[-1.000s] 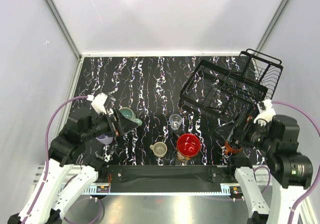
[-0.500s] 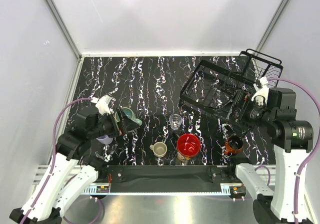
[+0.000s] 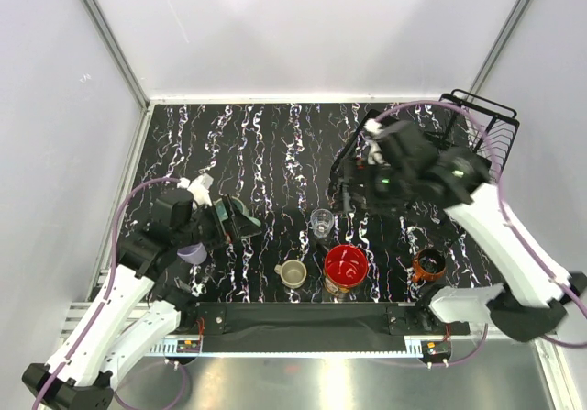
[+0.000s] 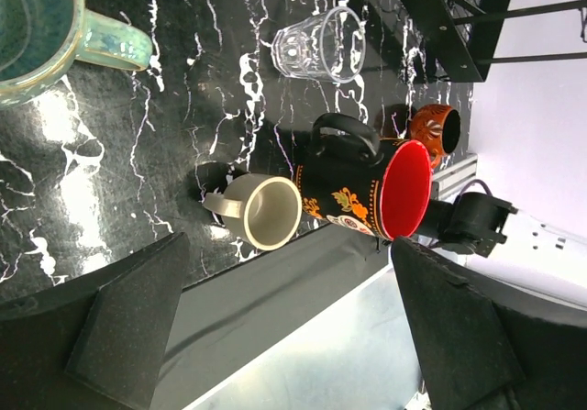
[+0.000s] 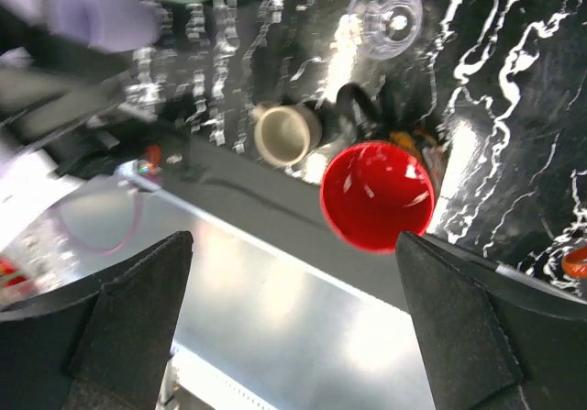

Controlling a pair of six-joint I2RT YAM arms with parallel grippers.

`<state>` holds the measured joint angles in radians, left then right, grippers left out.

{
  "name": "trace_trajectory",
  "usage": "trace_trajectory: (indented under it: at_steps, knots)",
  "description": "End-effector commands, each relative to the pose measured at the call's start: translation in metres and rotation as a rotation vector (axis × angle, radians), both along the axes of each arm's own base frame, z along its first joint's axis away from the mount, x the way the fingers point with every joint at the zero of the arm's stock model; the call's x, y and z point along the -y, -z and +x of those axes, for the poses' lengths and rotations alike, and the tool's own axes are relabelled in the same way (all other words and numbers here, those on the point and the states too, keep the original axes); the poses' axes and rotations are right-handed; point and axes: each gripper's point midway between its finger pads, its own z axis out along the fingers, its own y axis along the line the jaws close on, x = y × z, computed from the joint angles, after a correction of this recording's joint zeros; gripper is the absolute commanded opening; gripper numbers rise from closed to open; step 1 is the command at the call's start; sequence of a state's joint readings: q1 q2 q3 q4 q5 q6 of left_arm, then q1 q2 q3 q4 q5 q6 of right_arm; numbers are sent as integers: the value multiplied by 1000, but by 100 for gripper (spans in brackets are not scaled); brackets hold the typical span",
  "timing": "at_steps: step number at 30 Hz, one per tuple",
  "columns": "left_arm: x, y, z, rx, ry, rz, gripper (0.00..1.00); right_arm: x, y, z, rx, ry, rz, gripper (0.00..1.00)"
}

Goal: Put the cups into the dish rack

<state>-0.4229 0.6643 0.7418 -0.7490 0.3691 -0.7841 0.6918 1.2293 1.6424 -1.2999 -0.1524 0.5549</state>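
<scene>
All the cups stand on the black marbled table: teal-green mug [image 3: 240,213], lavender tumbler [image 3: 193,252], clear glass [image 3: 321,222], beige mug [image 3: 293,273], red-inside dark mug [image 3: 346,265] and small orange mug [image 3: 428,265]. The black wire dish rack [image 3: 422,153] sits at the far right and holds no cup. My left gripper [image 3: 229,222] is open and empty, well above the teal mug [image 4: 27,25]. My right gripper [image 3: 347,197] is open and empty, above the table between the clear glass [image 5: 385,11] and the rack. The red-inside mug [image 5: 378,194] lies below it.
White enclosure walls surround the table. A black strip and a metal ledge [image 3: 303,373] run along the near edge by the arm bases. The rack's raised slotted end [image 3: 486,130] stands at the far right corner.
My right arm has swung left, from beside the orange mug past the rack's front to above the table's middle. My left arm has shifted only slightly by the teal mug.
</scene>
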Motion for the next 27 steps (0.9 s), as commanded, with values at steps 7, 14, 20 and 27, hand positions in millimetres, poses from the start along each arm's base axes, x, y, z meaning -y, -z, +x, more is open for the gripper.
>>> trace_trajectory:
  at_steps: [7,14,20,27]
  knots:
    - [21,-18,21,55,76,23,80,6,20,33,114,189,-58,100]
    - [62,-8,51,39,111,176,81,73,32,16,142,398,-213,100]
    - [89,13,89,42,86,327,81,78,41,-6,60,298,-280,100]
    - [115,67,112,-57,114,466,81,115,56,-8,2,415,-522,100]
